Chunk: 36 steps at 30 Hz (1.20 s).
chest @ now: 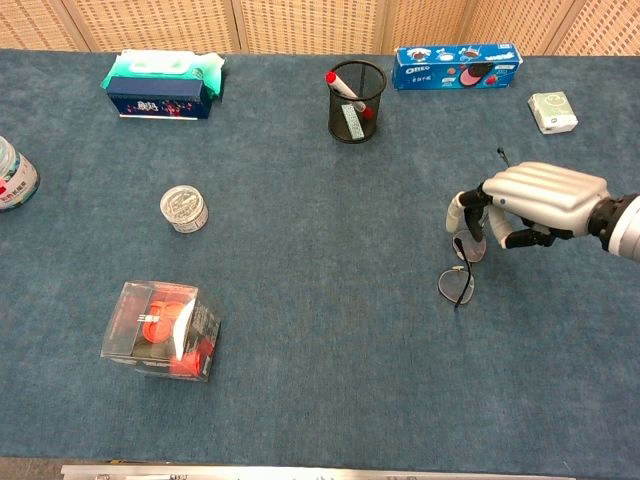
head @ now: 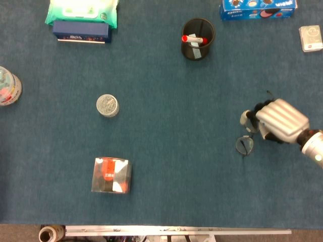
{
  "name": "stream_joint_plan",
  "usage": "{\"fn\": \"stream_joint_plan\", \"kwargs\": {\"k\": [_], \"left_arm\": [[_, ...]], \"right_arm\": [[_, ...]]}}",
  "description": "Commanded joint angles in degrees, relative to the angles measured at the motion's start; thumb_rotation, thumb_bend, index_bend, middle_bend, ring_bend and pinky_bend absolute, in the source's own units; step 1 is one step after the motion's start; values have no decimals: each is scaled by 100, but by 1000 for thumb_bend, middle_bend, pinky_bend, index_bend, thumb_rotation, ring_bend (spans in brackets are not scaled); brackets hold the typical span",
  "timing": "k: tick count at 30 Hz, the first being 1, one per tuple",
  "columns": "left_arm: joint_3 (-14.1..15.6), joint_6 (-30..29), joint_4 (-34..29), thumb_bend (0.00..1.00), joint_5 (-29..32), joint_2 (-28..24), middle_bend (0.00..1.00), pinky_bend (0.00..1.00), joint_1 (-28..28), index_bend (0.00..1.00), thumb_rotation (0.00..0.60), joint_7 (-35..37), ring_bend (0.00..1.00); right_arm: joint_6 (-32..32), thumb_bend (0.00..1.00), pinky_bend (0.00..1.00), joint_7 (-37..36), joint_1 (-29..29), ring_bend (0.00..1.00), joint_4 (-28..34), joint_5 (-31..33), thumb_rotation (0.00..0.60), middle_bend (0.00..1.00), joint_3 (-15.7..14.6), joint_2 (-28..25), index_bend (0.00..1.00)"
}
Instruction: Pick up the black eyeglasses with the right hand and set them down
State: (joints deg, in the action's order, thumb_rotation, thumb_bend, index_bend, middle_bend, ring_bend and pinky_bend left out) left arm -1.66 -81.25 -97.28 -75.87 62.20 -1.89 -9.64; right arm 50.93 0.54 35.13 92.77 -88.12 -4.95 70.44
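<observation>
Right of centre in both views: right hand (head: 276, 121) (chest: 535, 203), back up, fingers curled down, thumb out to the left. Is over the upper part of the glasses, not holding them. Leaves one lens lying clear below and left of the hand, toward the lower edge of the frame; hides most of the other lens under the fingers. Shows one thin temple tip poking out above the knuckles. The lower lens touches the table (head: 166, 151) (chest: 320, 390). No sight of the left hand in either view.

Elsewhere on the blue cloth, all well apart from the hand:
- top centre, cup (head: 198, 39) (chest: 357, 88) of black mesh, upright, with a marker (head: 194, 39) (chest: 346, 91) leaning inside;
- top right, cookie box (head: 258, 8) (chest: 457, 66), lying flat;
- far right near the top, pack (head: 310, 38) (chest: 553, 112), small and white;
- top left, wipes (head: 83, 12) (chest: 165, 68) resting on a dark box (head: 81, 32) (chest: 160, 103);
- left edge, jar (head: 7, 86) (chest: 12, 175), partly cut off;
- left of centre, tin (head: 107, 105) (chest: 184, 208), small and round;
- lower left, clear case (head: 112, 175) (chest: 160, 330) with red contents.
</observation>
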Motion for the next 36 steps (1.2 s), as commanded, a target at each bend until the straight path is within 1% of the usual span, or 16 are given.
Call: {"fn": "stream_joint_plan", "kwargs": {"k": [1,3,5,8,20,25,28,32,36], "left_arm": [[-9,5,-23,272,-5,-5,330,372,-17,309,600,-35,301],[-20,-2,-52,272,-12,-10,330,373,-31,309,600,-67,301],[-26,-7,-79,272,-17,-20,331,373,-40,310,600,-96,301],[-26,-10,-115,272,-16,-37,330,373,-45,309,600,-122,301],[-18,-47,-132,272,1,-68,330,373,-15,310,600,-74,301],[-28,-58,-137,272,7,-90,331,373,-17,310,600,-74,301],[-35,-69,-158,272,10,-100,331,373,-18,310,600,-91,301],[-34,-68,-170,272,21,-102,331,373,-19,310,600,-111,301],[-40,-74,-187,272,30,-103,330,374,-23,310,600,-133,301]], "right_arm": [[333,983,378,79,-102,360,149,-68,600,548,153,-112,397],[553,872,386,43,-145,360,188,-143,600,548,238,-84,397],[744,738,393,-46,-163,360,180,-287,600,548,295,-13,397],[926,657,396,-170,-147,360,102,-501,600,548,348,121,397],[1150,622,404,-508,67,360,-133,-934,600,548,497,483,397],[1124,537,404,-606,224,360,-251,-1123,600,548,510,608,397],[1083,466,404,-638,326,360,-294,-1228,600,548,502,659,397],[1036,353,405,-702,442,360,-346,-1407,600,547,419,680,397],[1034,295,404,-836,498,360,-408,-1534,600,539,307,664,397]]}}
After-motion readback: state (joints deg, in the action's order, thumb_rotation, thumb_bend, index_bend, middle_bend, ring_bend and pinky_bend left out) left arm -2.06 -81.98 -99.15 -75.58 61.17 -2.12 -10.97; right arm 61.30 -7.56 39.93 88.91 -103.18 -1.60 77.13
